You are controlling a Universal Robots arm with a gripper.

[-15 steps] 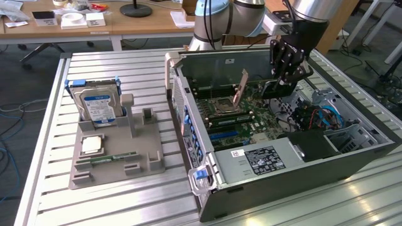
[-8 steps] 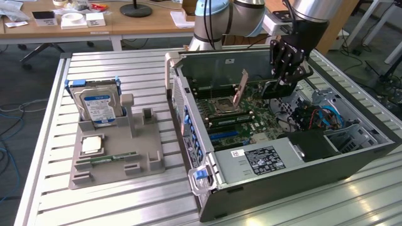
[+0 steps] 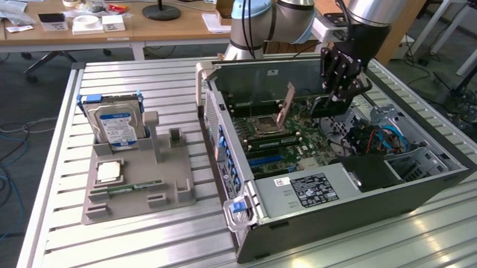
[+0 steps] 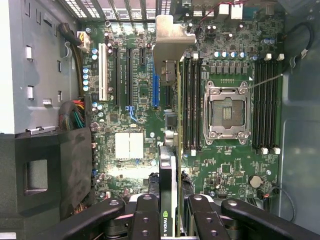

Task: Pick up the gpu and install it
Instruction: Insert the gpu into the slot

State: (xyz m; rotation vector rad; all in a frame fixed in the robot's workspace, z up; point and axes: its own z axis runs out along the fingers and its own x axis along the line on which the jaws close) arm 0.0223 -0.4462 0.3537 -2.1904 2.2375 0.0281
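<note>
Grasps the gpu [image 4: 168,185] in the claw [image 4: 169,222], black fingers [image 4: 145,215] pressed to either face at the card's top edge. Holds it edge-on inside the open case [image 3: 350,218], above the motherboard [image 4: 225,175], silvery bracket [image 4: 170,37] toward the case's vented back wall. Hangs it alongside the blue slot [image 4: 155,90], between the white slot [image 4: 103,72] and the memory slots [image 4: 192,100] next to the empty CPU socket [image 4: 227,110]. Cannot tell whether its lower edge touches any slot.

From the exterior view, puts the claw [image 3: 337,100] at the open top of the case near its far wall, with the gpu [image 3: 286,106] reaching from it toward the exterior view's left, bracket tilted. Has the case's side panel off, insides facing up. Rests the case on the slatted worktop [image 3: 149,240], from the middle to the edge at the exterior view's right. Shares that worktop with a grey holder [image 3: 142,167] just beside the case, toward the opposite edge. Stands a hard drive [image 3: 118,125] upright at the holder's far end; lays a CPU [image 3: 109,171] and a green memory stick [image 3: 127,188] flat on its nearer part.
</note>
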